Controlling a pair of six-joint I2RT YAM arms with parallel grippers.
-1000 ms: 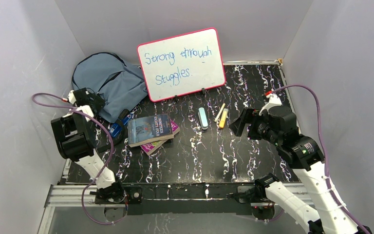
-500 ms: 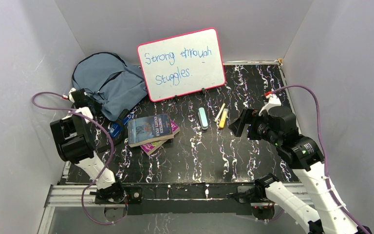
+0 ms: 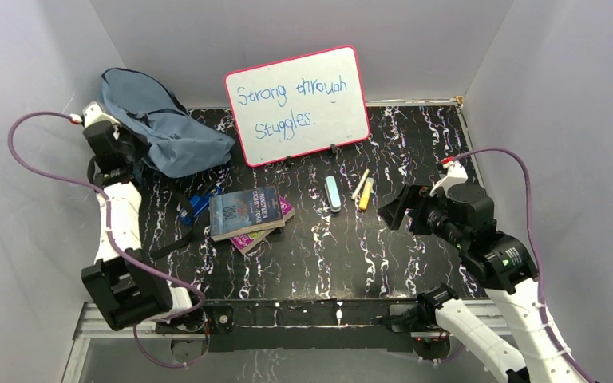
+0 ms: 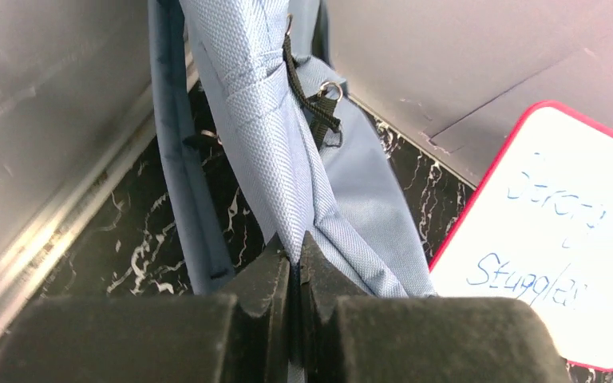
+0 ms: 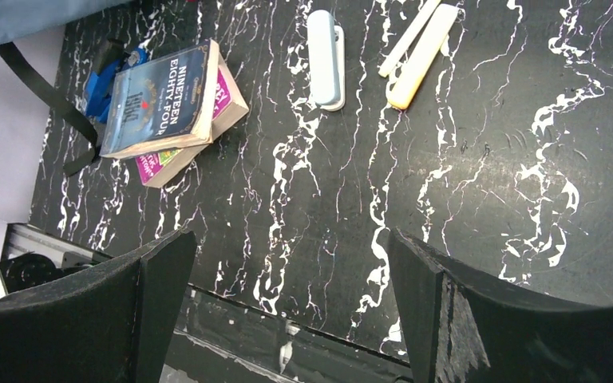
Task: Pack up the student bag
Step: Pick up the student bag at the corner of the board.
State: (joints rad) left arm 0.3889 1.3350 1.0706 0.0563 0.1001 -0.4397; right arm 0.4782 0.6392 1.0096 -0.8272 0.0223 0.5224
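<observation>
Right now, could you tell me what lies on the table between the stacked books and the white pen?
Only a small pale blue oblong case, lying apart from the books and the white pen; the top view shows it.

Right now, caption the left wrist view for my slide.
Left gripper pinching a fold of the grey-blue bag, whiteboard at right.

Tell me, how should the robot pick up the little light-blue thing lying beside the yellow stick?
Pinch the light-blue thing across its narrow middle, coming straight down from above. It lies flat and is long and slim, so a finger fits along each long side. The yellow stick lies apart on its right, leaving room. The open right gripper is probably the handier one.
</observation>
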